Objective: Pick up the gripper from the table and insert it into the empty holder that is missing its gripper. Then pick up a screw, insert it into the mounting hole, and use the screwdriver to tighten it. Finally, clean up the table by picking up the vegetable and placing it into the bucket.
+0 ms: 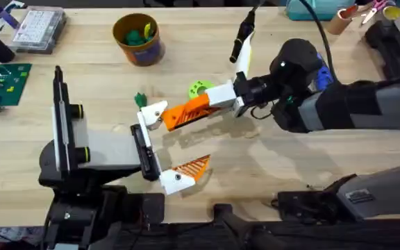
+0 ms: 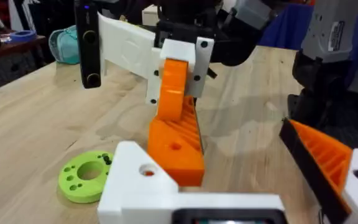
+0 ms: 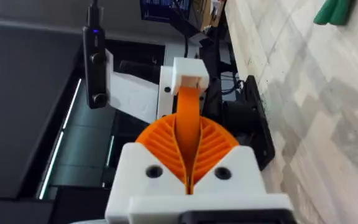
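Resting gripper (image 1: pixel 186 111) (between right fingers (image 1: pixel 217 99))

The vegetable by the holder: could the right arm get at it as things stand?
Probably not yet. The right gripper is shut on the gripper, held at the holder, and the vegetable lies just past that holder. Once that is released, the table around the vegetable looks free.
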